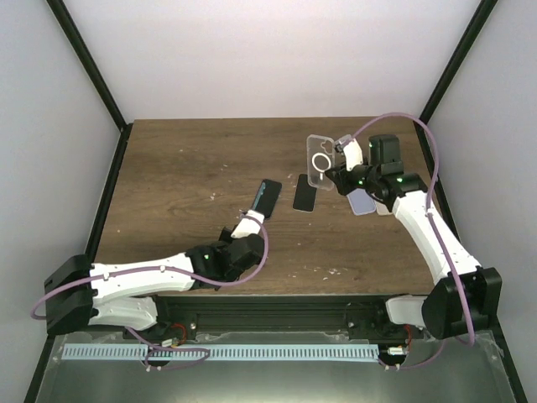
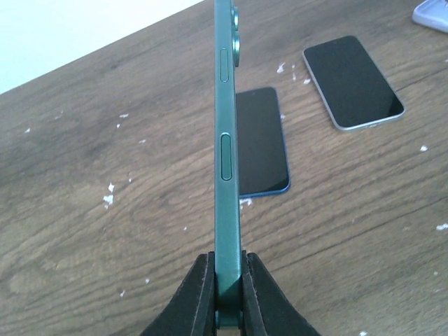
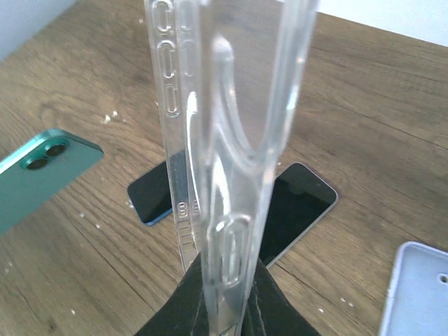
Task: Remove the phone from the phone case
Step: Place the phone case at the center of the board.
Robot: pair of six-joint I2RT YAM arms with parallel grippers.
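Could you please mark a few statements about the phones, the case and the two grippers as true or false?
1. The left gripper is shut on the green phone. True.
2. The clear case has a phone inside it. False: it is empty.
3. A blue-edged phone and a silver-edged phone lie flat on the table. True.
4. The right gripper is open and empty. False: it is shut on the clear case.

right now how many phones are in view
3. A green phone stands on edge in the left jaws. A blue-edged phone lies flat on the table beside it, and a silver-edged phone lies flat further right. A pale thing may be another; cannot tell.
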